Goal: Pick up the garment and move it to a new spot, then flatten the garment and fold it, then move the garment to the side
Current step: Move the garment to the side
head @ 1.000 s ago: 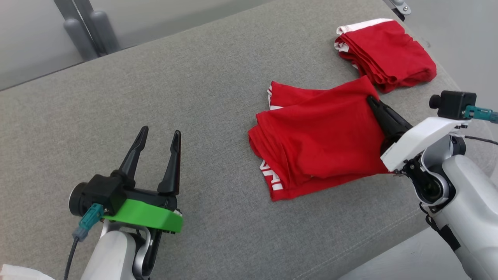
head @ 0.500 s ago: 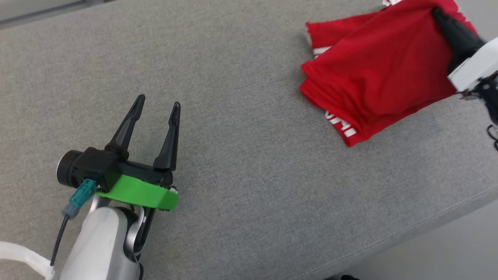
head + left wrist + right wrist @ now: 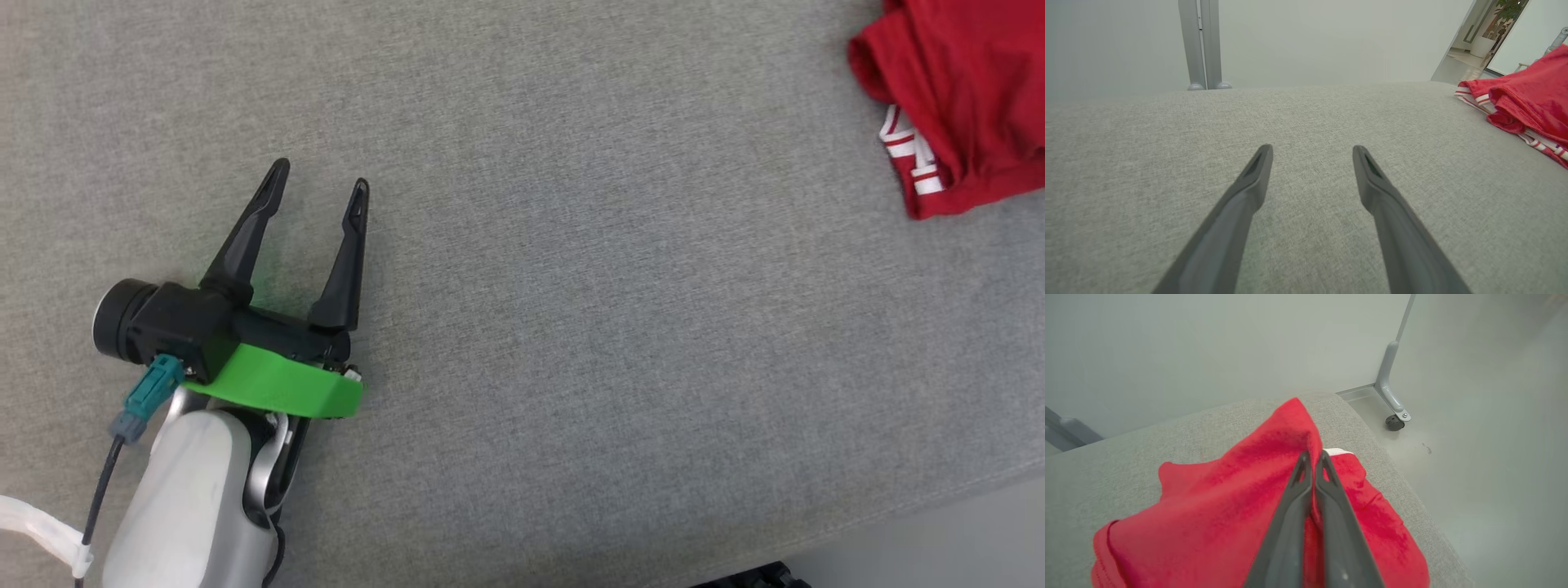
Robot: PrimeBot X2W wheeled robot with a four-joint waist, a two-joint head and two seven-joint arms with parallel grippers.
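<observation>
The garment [image 3: 963, 90] is red cloth with white striped trim, bunched in folds at the top right corner of the head view on the grey fabric table [image 3: 571, 327]. In the right wrist view my right gripper [image 3: 1314, 454] is shut on a raised fold of the garment [image 3: 1229, 510], which peaks just above the fingertips. My left gripper [image 3: 320, 174] hovers open and holding nothing over bare table at the lower left, far from the cloth. The left wrist view shows the same open left gripper [image 3: 1311, 149], with the garment [image 3: 1531, 102] at the far right.
The table's front edge [image 3: 898, 506] runs along the lower right, with floor beyond. A white-edged red piece [image 3: 1372, 506] lies under the right fingers near the table's far corner. A castered frame leg [image 3: 1394, 416] stands on the floor, and grey posts [image 3: 1202, 45] rise behind the table.
The head camera has swung, so the whole picture shifted and the garment slid to the top right corner. The right gripper stays shut on the cloth. The left gripper stays open.
</observation>
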